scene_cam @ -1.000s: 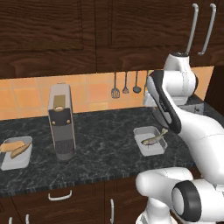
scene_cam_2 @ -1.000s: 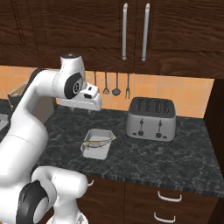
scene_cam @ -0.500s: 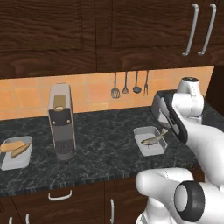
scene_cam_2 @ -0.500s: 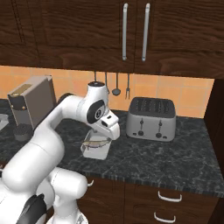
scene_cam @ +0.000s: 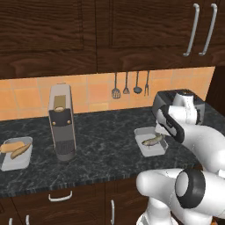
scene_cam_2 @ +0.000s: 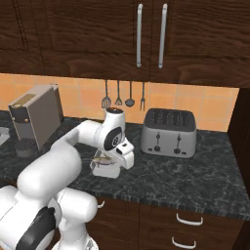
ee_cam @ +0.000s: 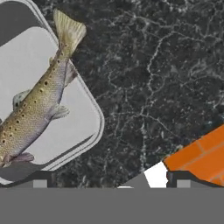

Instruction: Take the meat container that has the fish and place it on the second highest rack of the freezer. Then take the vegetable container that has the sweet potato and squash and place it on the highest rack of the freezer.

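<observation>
- The vegetable container (scene_cam: 16,152) waits at the counter's (scene_cam: 101,145) far left.
- The meat container (scene_cam: 150,141) holding the fish (scene_cam: 152,140) sits right of centre.
- The gripper (ee_cam: 111,181), jaws spread, hovers beside its rim; the pick-up seems underway, and next it needs centring over that rim.

A dark marbled worktop (scene_cam: 105,145) carries a grey tray (scene_cam: 150,141) holding the fish (scene_cam: 153,140); a coffee machine (scene_cam: 61,123) stands mid-counter; a second tray (scene_cam: 15,154) of vegetables (scene_cam: 15,148) lies far left; a toaster (scene_cam_2: 168,132) sits at right.
</observation>
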You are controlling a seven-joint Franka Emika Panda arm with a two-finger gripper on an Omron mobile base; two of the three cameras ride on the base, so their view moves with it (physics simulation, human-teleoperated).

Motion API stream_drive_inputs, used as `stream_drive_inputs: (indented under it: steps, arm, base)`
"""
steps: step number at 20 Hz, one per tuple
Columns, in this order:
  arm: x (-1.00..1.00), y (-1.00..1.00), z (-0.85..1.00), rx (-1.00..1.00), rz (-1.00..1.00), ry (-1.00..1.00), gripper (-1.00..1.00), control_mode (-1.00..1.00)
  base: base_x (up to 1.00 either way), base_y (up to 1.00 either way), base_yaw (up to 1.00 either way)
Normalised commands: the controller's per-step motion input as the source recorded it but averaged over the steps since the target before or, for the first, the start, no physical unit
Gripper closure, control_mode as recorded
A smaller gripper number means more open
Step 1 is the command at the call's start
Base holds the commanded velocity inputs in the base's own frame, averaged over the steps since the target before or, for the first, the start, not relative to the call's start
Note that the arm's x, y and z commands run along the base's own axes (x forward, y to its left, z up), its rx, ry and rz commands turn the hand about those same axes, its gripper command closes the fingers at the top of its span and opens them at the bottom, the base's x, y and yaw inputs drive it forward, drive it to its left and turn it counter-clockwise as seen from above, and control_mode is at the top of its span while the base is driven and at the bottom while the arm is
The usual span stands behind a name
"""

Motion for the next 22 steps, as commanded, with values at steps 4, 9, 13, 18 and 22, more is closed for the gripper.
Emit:
stream_drive_inputs:
  steps: [4,9,13,18,22]
  arm:
    - [0.06,0.00,-0.82,0.01,0.00,0.06,-1.00,-1.00]
    - [0.18,0.00,-0.22,0.01,0.00,0.00,-1.00,-1.00]
    - [0.25,0.03,0.00,0.00,0.00,0.00,-1.00,-1.00]
    - [0.05,0.05,-0.29,0.00,0.00,0.00,1.00,-1.00]
    - [-0.01,0.00,-0.12,0.02,0.00,0.00,1.00,-1.00]
  base:
    - [0.00,0.00,0.00]
    - [0.00,0.00,0.00]
    - [0.00,0.00,0.00]
    - [0.00,0.00,0.00]
    - [0.00,0.00,0.00]
